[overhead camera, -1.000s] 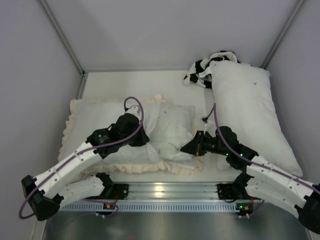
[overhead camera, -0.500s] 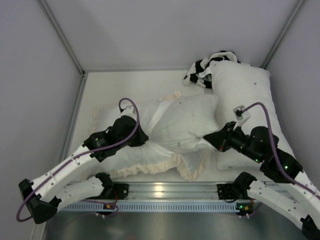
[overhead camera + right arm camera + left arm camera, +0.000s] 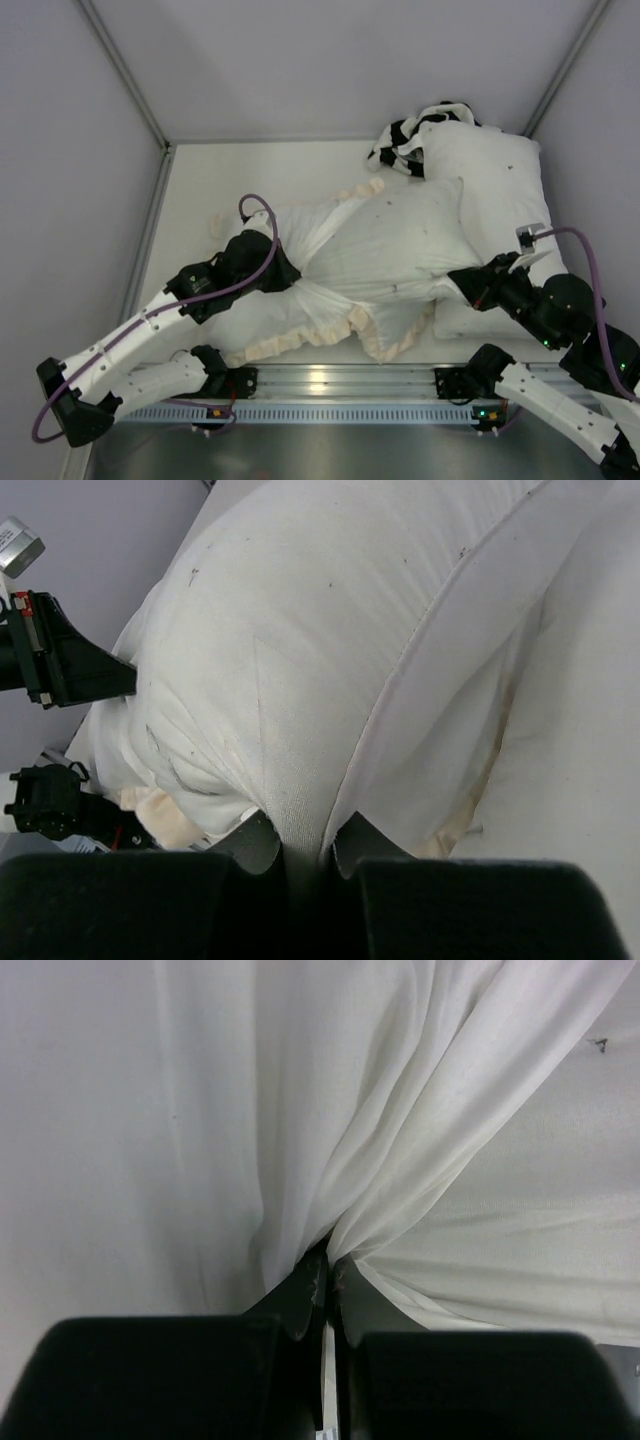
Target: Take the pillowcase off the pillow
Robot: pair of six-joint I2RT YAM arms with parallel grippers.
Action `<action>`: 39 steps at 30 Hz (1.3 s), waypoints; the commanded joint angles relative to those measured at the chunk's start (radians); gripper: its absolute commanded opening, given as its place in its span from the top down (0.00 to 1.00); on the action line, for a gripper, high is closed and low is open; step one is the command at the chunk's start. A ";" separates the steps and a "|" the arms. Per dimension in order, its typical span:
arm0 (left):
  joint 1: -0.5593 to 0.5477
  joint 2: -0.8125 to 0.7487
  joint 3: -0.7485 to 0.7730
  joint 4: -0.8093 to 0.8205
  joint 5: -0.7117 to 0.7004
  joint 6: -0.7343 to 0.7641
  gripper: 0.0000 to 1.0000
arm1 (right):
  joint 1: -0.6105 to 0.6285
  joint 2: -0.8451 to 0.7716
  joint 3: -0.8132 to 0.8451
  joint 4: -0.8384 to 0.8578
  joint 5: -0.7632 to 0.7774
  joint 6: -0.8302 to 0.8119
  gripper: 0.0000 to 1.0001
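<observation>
The left gripper (image 3: pixel 288 277) clamped on the bunched pillowcase (image 3: pixel 262 322) at centre-left, right gripper (image 3: pixel 463 281) pinching the pillow (image 3: pixel 390 245) by its right corner, pillow stretched between them, left end inside the case

A long plain white pillow (image 3: pixel 492 190) with one dark dot lies along the bench's (image 3: pixel 250 170) right side, a black-and-white patterned cloth (image 3: pixel 405 135) bunched at its far end.
</observation>
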 commanded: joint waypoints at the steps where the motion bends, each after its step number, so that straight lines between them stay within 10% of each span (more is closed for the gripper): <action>1: 0.022 -0.010 0.012 -0.177 -0.026 0.080 0.99 | -0.005 -0.014 0.082 0.120 0.163 -0.028 1.00; 7: 0.022 -0.019 0.133 -0.140 0.103 0.123 0.20 | -0.007 0.026 -0.039 0.177 0.028 0.012 1.00; 15: 0.020 0.076 0.219 -0.091 0.214 0.137 0.16 | -0.008 0.045 -0.228 0.327 -0.091 0.136 1.00; 25: -0.087 -0.115 -0.246 0.314 0.464 -0.199 0.40 | -0.008 0.216 -0.209 0.434 -0.022 0.149 1.00; 30: -0.165 -0.184 -0.295 0.316 0.365 -0.261 0.12 | -0.007 0.290 -0.228 0.543 -0.141 0.193 1.00; 39: -0.212 0.012 -0.290 0.479 0.354 -0.287 0.01 | -0.007 0.258 -0.285 0.582 -0.193 0.233 1.00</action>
